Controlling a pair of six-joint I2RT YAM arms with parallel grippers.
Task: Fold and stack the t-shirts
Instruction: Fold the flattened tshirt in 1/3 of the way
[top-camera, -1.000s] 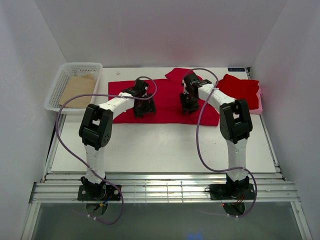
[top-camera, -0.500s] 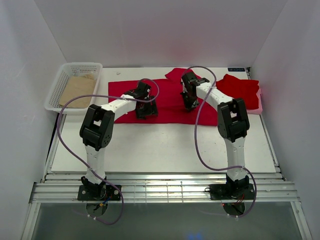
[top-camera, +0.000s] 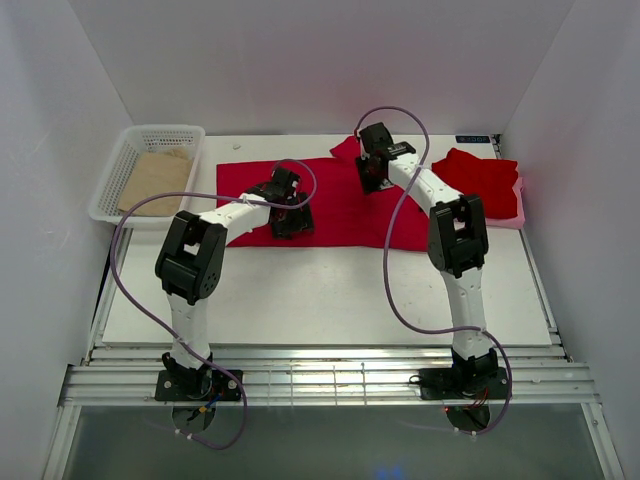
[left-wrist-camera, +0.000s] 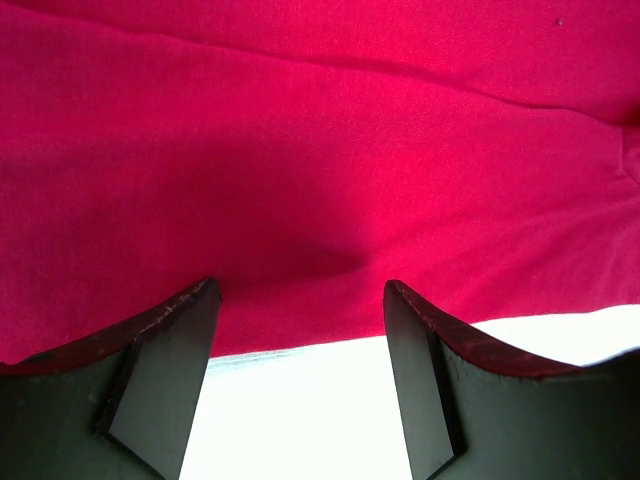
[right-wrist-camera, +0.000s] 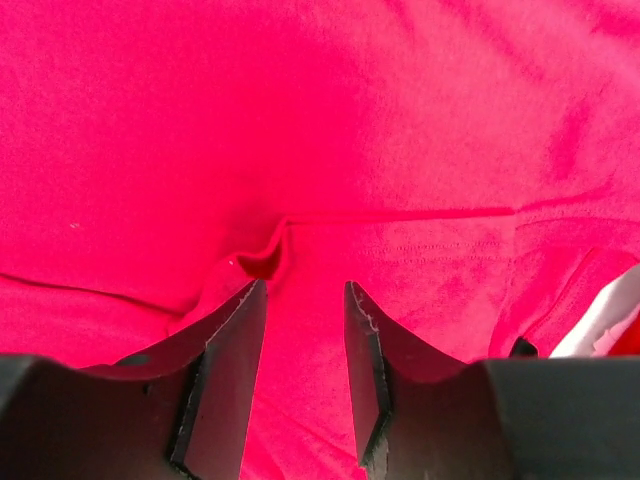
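Note:
One red t-shirt (top-camera: 335, 215) lies spread flat across the middle of the table. My left gripper (top-camera: 291, 216) is low over its near hem, open. In the left wrist view its fingers (left-wrist-camera: 190, 320) straddle the hem (left-wrist-camera: 300, 335), with white table between them. My right gripper (top-camera: 372, 176) is at the shirt's far edge, near a sleeve. Its jaws stand apart over red cloth (right-wrist-camera: 420, 150), holding nothing, with a small raised fold (right-wrist-camera: 262, 256) just off the left fingertip. More red cloth lies loosely heaped at the far right.
A white basket (top-camera: 122, 168) holding a tan sheet (top-camera: 153, 180) stands at the back left. A pale pink piece (top-camera: 519, 207) lies under the heaped red cloth, by the right wall. Purple cables loop from both arms over the table.
My right gripper has moved from the middle of the spread shirt toward the back, up to its far edge. The left gripper has shifted only slightly.

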